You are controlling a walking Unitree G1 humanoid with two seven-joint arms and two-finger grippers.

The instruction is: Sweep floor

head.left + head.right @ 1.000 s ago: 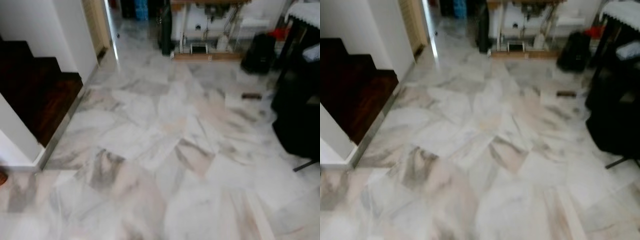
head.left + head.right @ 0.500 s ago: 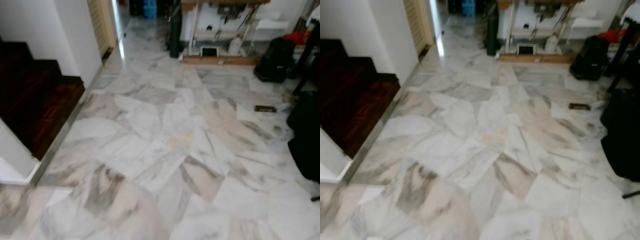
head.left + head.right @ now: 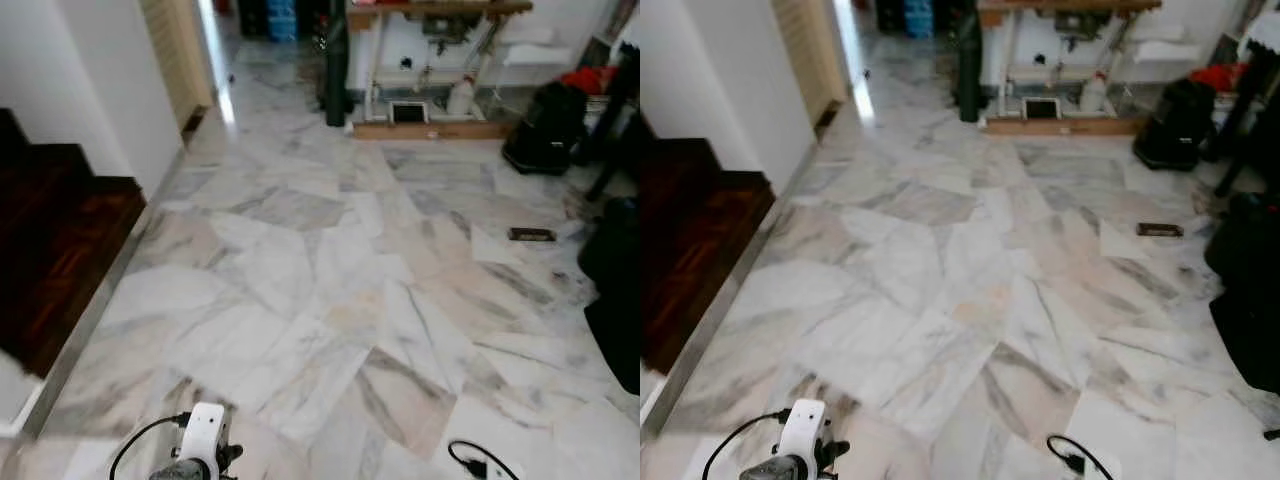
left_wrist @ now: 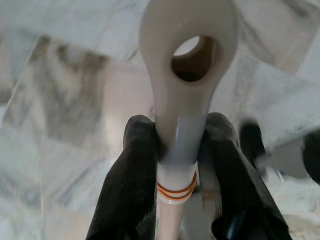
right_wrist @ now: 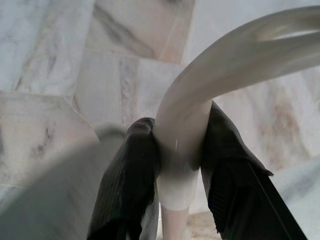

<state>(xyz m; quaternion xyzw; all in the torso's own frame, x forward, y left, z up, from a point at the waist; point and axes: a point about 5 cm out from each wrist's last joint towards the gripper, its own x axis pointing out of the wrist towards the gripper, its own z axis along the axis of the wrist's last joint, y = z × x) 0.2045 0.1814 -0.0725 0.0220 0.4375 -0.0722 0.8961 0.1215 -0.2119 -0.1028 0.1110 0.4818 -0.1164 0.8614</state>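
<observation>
Now the head views take in the white body of the left gripper (image 3: 205,428) at the lower left edge, with a black cable looping off it, and a second cable end (image 3: 478,464) at the lower right; neither was in frame a second ago, and the staircase and far furniture have shifted across the picture, so the camera has moved, not the room. In the left wrist view the left gripper (image 4: 180,150) is clamped on a white broom handle (image 4: 186,75), its black fingers (image 4: 131,175) pressed to either side just below the hanging eye, with orange bands on the shaft beneath them. In the right wrist view the right gripper (image 5: 181,150) is closed around a curved white handle (image 5: 220,75), whose lower end cannot be seen. Judged from this, both tools are in hand and the robot is positioned to begin a stroke; no sweeping contact with the floor is visible yet. The marble floor (image 3: 330,260) is glossy, pale and grey-veined. A small dark flat object (image 3: 531,234) lies well to the right, near a black bag (image 3: 545,140). A dark wooden stair (image 3: 60,250) borders the left side, and a work table (image 3: 435,60) stands at the far wall.
</observation>
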